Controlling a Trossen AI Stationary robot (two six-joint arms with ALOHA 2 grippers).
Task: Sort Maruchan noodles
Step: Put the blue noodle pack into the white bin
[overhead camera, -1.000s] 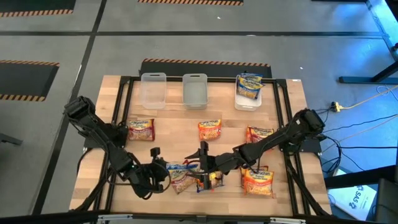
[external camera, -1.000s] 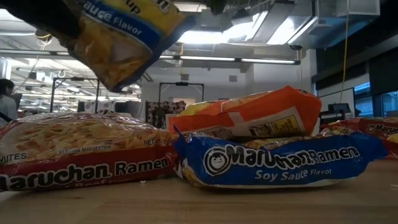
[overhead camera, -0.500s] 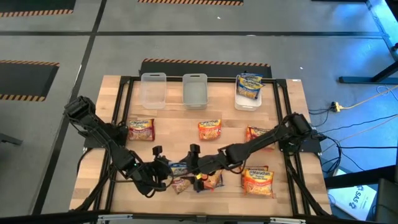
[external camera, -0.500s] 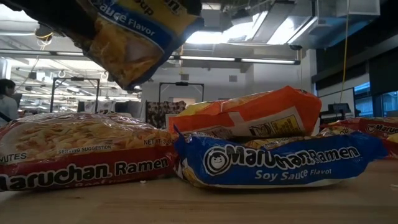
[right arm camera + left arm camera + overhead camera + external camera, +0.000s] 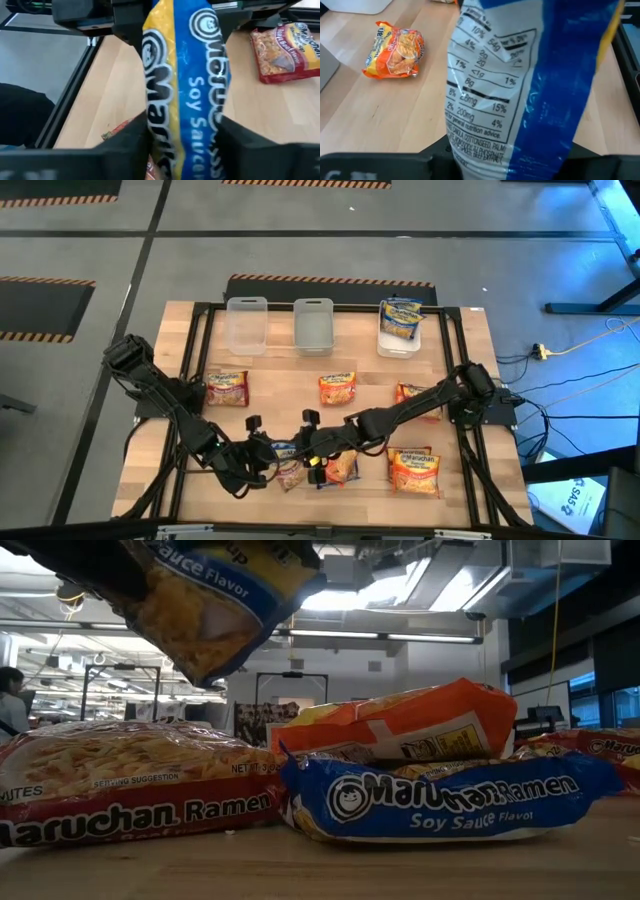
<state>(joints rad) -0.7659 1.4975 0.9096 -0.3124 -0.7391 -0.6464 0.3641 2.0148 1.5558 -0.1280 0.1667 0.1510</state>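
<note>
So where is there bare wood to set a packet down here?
Bare wood lies between the clear tubs and the middle row of packets, and between the red packet and the orange packet. The front centre is crowded: both grippers hold the blue packet over stacked packets.

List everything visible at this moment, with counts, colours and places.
Clear plastic tubs: three, transparent, along the table's far edge; the right one holds a packet.
Blue-and-yellow crinkly ramen packets: three; one in the right tub, one on the near table, one lifted.
Orange ramen packets: at least two; mid-table, and atop the near blue one.
Red-pink ramen packets: at least three; left, right, near edge.
Wooden table: one, light wood, black frame.
Person: one, far back in the room.
Left gripper, right gripper: black, both clamped on the lifted packet.
</note>
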